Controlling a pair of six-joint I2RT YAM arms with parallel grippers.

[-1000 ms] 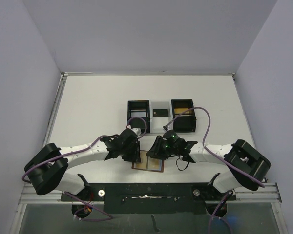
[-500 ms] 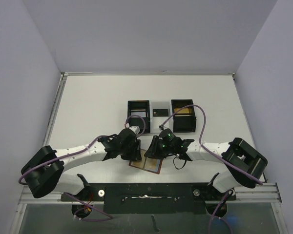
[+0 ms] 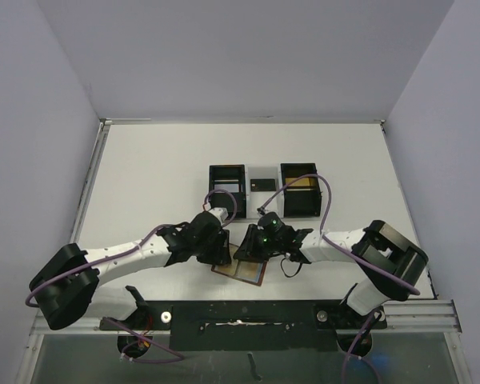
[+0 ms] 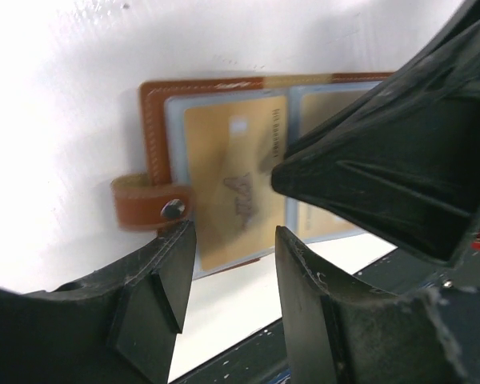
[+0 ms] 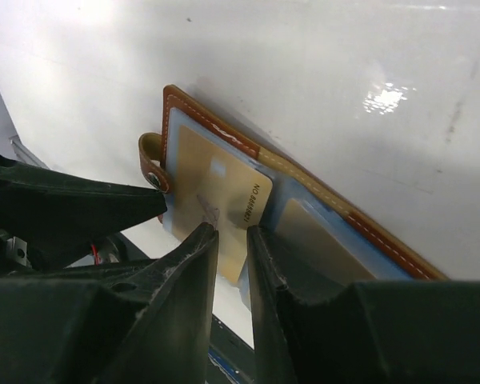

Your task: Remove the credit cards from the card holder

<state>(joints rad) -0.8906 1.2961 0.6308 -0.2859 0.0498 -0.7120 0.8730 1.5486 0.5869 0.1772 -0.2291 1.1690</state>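
Two cards to go: two gold credit cards (image 4: 224,184) sit in the blue-grey pockets of the card holder (image 4: 156,112), one on each side.
Done so far: something gold (image 3: 301,182) lies in the right box of the tray (image 3: 212,180) far back. I think it is cards that are out, but it is too small to be sure.
Card holder spot: it lies open and flat on the table (image 3: 160,176) at the near edge, between the two pincers.
Left pincer (image 4: 234,240): its jaws are about half apart. It holds nothing and hangs just over the side with the snap tab (image 4: 148,210).
Right pincer (image 5: 226,236): its jaws are only a little apart. The tips are down at the edge of the gold card by the tab, and I think they do not pinch it yet.
Left to do: pull both cards out.
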